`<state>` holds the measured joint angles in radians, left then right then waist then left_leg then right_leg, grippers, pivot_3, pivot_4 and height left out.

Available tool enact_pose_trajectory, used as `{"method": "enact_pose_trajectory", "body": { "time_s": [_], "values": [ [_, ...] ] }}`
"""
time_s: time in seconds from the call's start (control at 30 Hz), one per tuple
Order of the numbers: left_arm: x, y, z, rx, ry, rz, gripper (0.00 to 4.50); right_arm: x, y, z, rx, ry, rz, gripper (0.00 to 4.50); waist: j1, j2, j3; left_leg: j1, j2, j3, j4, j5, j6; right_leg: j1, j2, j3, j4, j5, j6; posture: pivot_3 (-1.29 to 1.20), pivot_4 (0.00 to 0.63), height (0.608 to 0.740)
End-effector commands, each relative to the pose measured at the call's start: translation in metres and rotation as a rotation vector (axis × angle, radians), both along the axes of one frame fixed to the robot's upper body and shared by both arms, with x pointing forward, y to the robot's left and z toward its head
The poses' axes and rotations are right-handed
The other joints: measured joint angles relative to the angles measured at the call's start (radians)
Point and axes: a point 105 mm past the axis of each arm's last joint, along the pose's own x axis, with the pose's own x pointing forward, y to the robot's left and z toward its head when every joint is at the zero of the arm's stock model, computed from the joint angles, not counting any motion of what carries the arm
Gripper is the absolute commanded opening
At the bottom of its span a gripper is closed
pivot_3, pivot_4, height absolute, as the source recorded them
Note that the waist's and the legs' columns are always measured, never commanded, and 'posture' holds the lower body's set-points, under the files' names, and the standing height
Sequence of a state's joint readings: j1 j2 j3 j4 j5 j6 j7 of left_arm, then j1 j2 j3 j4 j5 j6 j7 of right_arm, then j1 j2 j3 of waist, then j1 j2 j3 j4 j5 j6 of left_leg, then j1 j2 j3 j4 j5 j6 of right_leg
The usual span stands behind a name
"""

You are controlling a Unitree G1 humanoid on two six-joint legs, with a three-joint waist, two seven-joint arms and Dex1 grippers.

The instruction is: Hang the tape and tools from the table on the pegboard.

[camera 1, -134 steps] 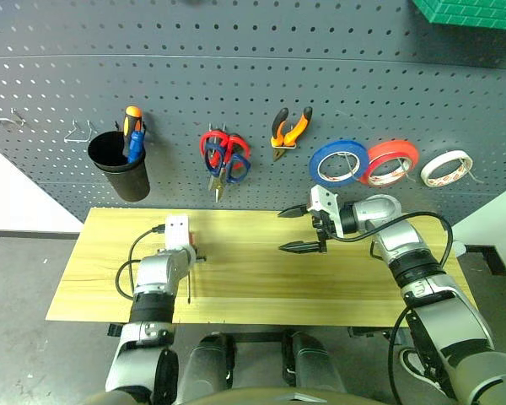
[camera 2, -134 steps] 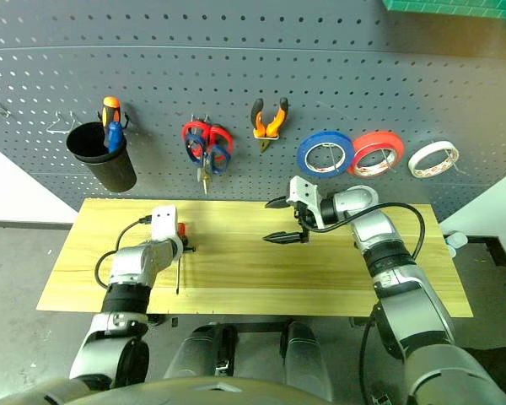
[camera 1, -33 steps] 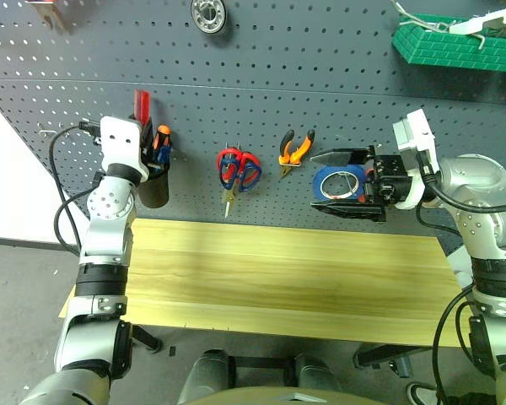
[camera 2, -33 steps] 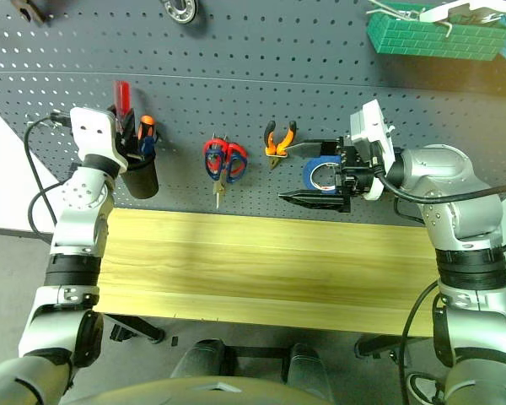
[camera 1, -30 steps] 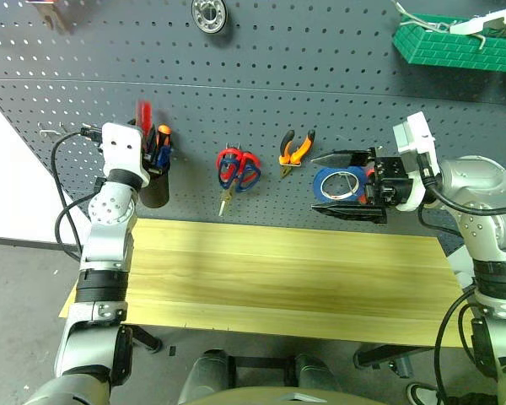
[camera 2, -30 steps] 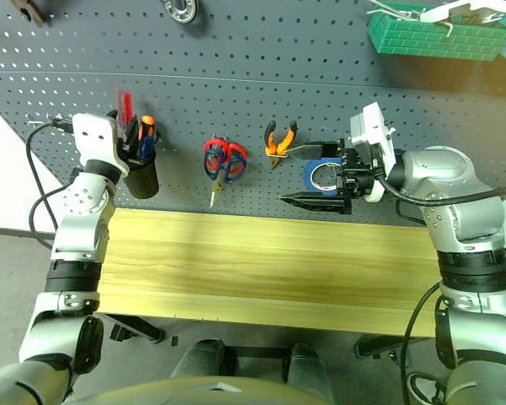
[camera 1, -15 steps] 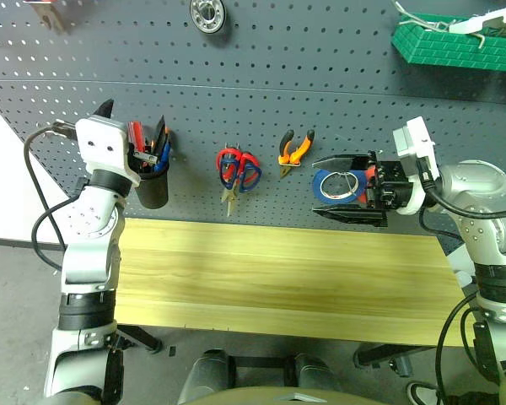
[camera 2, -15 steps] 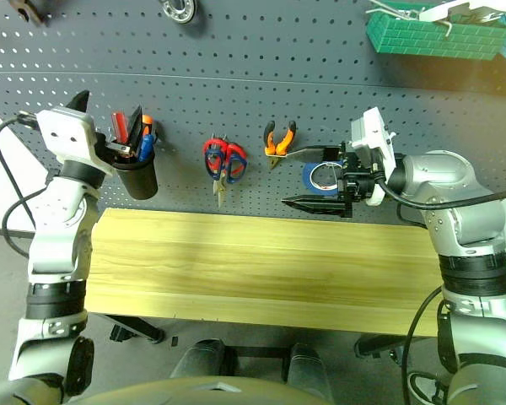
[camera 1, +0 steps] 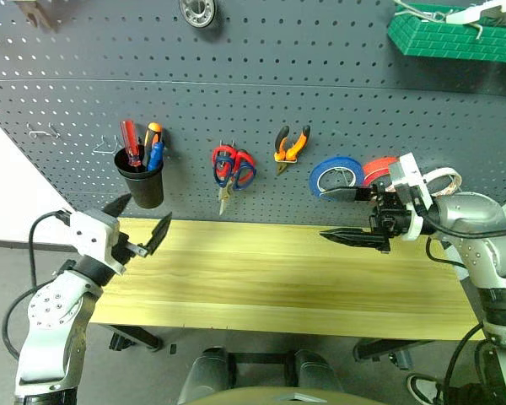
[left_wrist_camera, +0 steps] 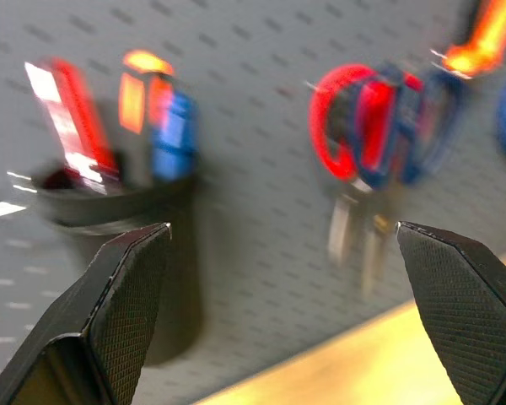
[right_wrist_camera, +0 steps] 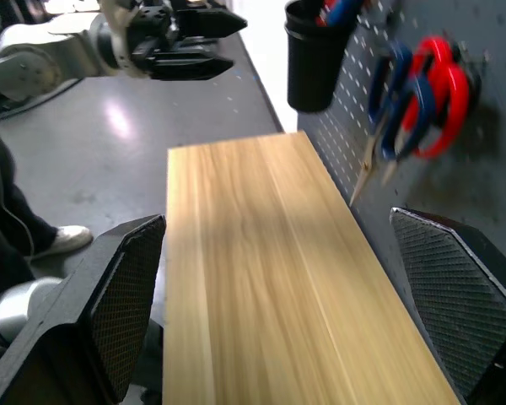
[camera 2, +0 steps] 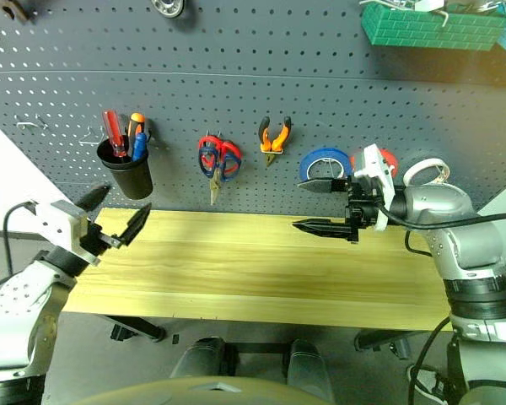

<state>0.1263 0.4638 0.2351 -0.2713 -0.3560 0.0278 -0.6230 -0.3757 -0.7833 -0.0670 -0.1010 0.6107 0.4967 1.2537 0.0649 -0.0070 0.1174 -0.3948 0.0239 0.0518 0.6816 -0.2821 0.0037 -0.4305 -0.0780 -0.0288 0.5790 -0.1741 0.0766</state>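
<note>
I have just dropped the red screwdriver (camera 1: 129, 142) into the black cup (camera 1: 142, 184) on the pegboard (camera 1: 261, 101), up behind my left pincer (camera 1: 141, 228), which has pulled back, wide and empty. My right pincer (camera 1: 348, 215) hangs wide, empty, over the bare worktop (camera 1: 278, 278); white tape (camera 1: 443, 178) hangs behind it. Task looks finished.

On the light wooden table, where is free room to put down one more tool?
The light yellowish wooden tabletop is bare along its whole length; the widest patch lies between the open left gripper and the open right gripper. Crowding is on the dark grey pegboard, around the black cup, the scissors and the tape rolls.
</note>
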Motion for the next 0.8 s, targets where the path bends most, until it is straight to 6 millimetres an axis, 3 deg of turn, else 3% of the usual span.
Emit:
{"method": "enact_pose_trajectory", "body": {
  "time_s": [0.03,0.13,0.23,0.37,0.5,0.8],
  "values": [
    [0.001,-0.019,-0.011,0.017,0.003,-0.175,4.47,0.001,-0.013,-0.003,0.018,-0.018,-0.076,4.50,0.000,0.001,0.005,-0.002,0.000,0.000,0.000,0.000,0.000,-0.001,0.000,0.000,0.000,0.000,0.000,0.11,0.126,0.740],
    [0.007,-0.025,-0.017,0.013,0.014,-0.278,4.47,-0.004,-0.026,-0.021,0.002,0.031,-0.141,4.50,0.003,0.001,0.007,-0.013,0.000,0.000,0.001,0.002,0.003,-0.013,0.000,-0.001,0.001,0.000,-0.001,0.09,0.134,0.740],
    [0.013,-0.022,-0.020,0.032,0.004,-0.352,4.47,-0.010,-0.038,-0.033,-0.013,0.064,-0.195,4.50,-0.001,0.003,0.012,-0.014,0.000,0.001,0.001,0.002,0.004,-0.014,0.000,-0.001,0.002,0.002,-0.004,0.06,0.141,0.740],
    [0.006,-0.014,-0.031,0.128,0.038,-0.506,4.47,-0.017,-0.060,-0.047,-0.030,0.109,-0.275,4.50,-0.022,0.002,0.018,-0.014,0.000,0.002,0.001,0.002,0.005,-0.014,0.001,-0.001,0.002,0.002,-0.004,0.01,0.157,0.740],
    [0.010,0.001,-0.033,0.091,0.100,-0.541,4.47,-0.023,-0.062,-0.049,-0.034,0.096,-0.300,4.50,-0.031,0.002,0.030,-0.013,0.000,0.001,0.001,0.002,0.005,-0.013,0.000,-0.001,0.002,-0.001,-0.001,-0.01,0.170,0.740],
    [0.021,-0.013,-0.027,0.064,0.134,-0.621,4.47,-0.024,-0.055,-0.050,-0.064,0.059,-0.286,4.50,-0.037,0.002,0.048,-0.014,0.001,0.003,0.001,0.001,0.007,-0.015,-0.001,-0.002,0.003,0.000,-0.003,-0.06,0.168,0.740]
  ]
}}
